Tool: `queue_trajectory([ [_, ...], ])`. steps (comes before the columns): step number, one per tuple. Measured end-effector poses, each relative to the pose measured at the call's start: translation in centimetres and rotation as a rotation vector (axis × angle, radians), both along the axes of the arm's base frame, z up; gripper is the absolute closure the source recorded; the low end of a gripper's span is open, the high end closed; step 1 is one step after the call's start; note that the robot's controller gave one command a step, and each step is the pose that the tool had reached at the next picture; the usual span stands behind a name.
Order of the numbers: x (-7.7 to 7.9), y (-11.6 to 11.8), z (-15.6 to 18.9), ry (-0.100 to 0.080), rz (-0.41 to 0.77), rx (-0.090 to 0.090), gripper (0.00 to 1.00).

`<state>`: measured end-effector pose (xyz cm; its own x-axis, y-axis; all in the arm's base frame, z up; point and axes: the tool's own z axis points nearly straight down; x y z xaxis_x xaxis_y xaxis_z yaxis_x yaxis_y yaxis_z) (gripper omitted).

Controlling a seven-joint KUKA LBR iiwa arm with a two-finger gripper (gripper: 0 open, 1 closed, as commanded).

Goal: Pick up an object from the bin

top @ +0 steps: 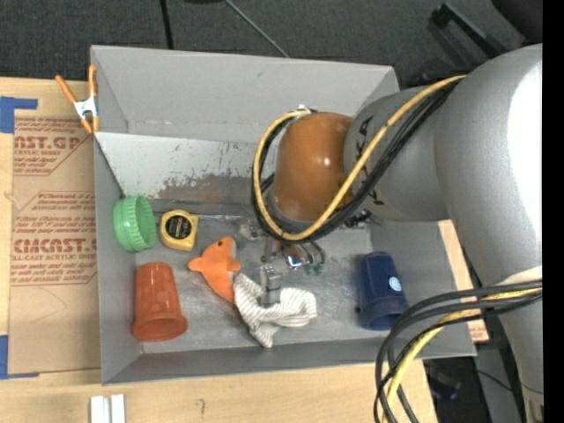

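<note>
Crumpled white knit rag point(280, 312) lies front-centre on the scuffed grey metal bin point(176, 152) floor, with a soft orange fish-shaped toy point(217, 268) touching its left edge. Further left sit a translucent orange plastic cup point(159, 302) on its side, a ribbed green lid point(134, 223) and a yellow tape measure point(179, 230); a dark blue cylinder point(379, 289) is at right. Tool point(271, 282) is down on the rag's top edge, open or closed I can't tell; bin sits on a light wooden desk point(264, 390).
</note>
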<state>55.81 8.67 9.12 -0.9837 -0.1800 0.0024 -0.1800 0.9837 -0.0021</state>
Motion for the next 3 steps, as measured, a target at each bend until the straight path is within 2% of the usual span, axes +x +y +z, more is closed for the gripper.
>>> queue_trajectory([
  [1,-0.3,3.6,-1.6,-0.004,-0.014,0.007,0.00],
  [2,-1.6,3.6,-2.1,-0.004,0.070,0.003,0.00],
  [3,-6.7,0.7,-2.1,-0.001,0.407,0.004,1.00],
])
